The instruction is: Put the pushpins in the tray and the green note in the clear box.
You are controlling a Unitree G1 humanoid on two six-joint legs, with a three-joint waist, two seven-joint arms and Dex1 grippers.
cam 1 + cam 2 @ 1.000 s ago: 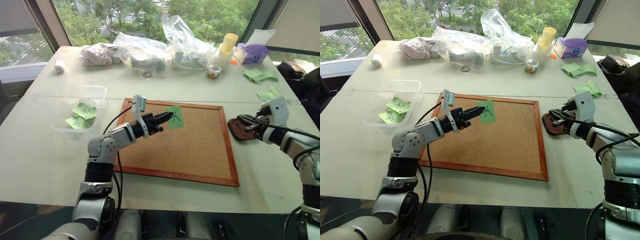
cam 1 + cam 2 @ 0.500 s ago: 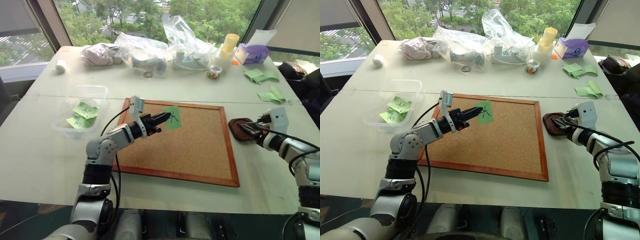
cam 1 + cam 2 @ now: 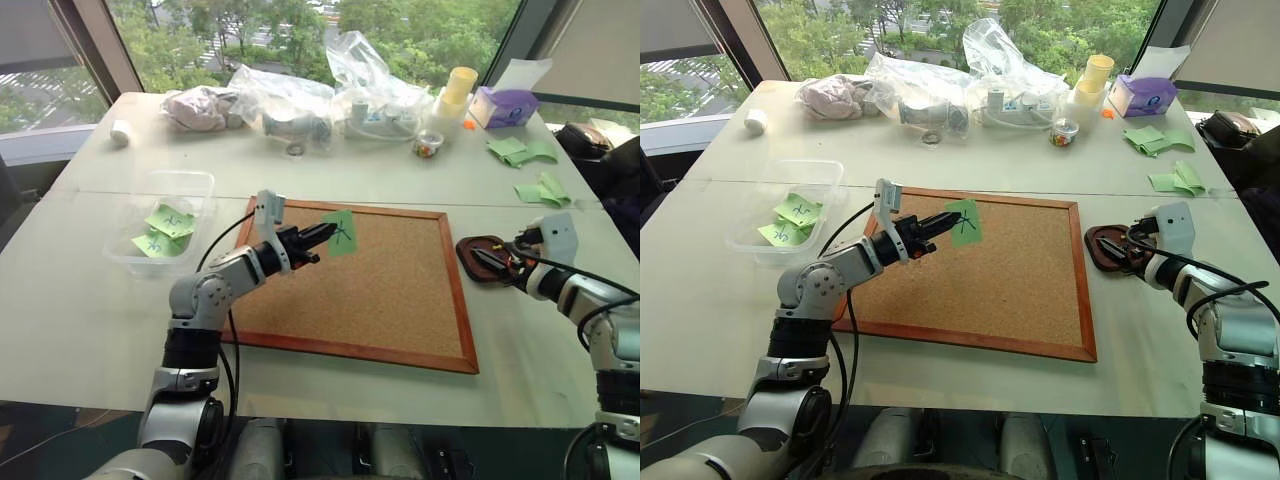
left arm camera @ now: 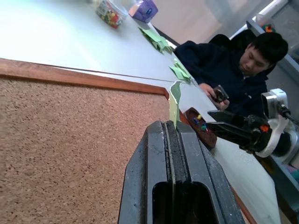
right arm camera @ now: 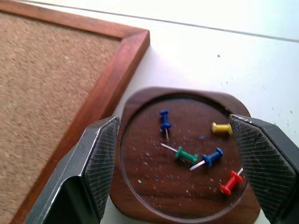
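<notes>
At frame centre, the left gripper (image 3: 318, 236) is clenched on the green note (image 3: 340, 232) above the cork board (image 3: 400, 290). At right, the right gripper (image 5: 175, 163) hangs released over the tray (image 5: 140, 196), five pushpins (image 5: 187, 155) inside; the clear box (image 3: 195, 183) sits at left.

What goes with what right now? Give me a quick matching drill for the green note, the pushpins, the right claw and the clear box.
Things:
1. green note
2. pushpins
3. right claw
4. clear box

States:
A. open, over the tray
B. lying in the tray
C. holds two other green notes
D. pinched in the shut left claw, above the cork board

Pairs: 1-D, 2-B, 3-A, 4-C
</notes>
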